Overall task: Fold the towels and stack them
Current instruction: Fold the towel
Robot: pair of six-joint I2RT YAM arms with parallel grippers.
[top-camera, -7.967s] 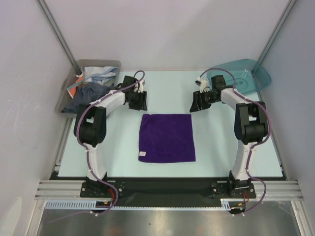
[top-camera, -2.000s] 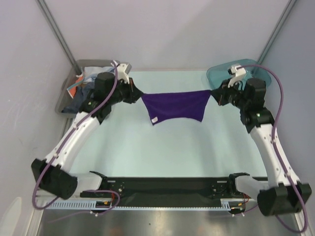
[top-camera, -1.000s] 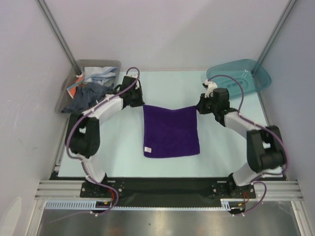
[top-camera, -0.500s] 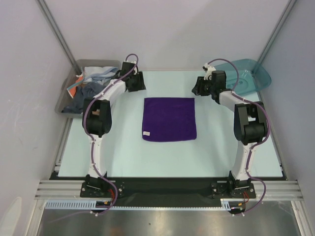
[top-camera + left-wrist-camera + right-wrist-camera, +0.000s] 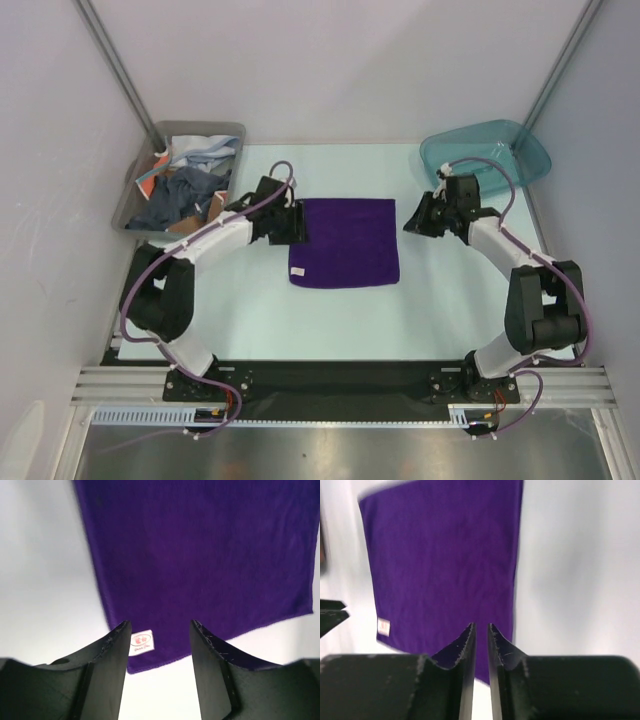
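A deep purple towel lies flat in the middle of the table, with a small white label at its near left corner. My left gripper hovers over the towel's left edge, open, with nothing between its fingers. To the right of the towel's right edge sits my right gripper. Its jaws stand only a narrow slit apart and hold nothing. In the right wrist view that gripper looks across the purple towel. More towels, pale blue, dark grey-blue and orange-red, lie crumpled in the grey bin.
The grey plastic bin stands at the back left of the pale table. At the back right stands a teal translucent bin. Grey walls close in the sides and back.
Both grippers let go of the towel's far corners, rose past its far edge, then came back beside its left and right edges. The right jaws have narrowed. The towel lies flat and still.
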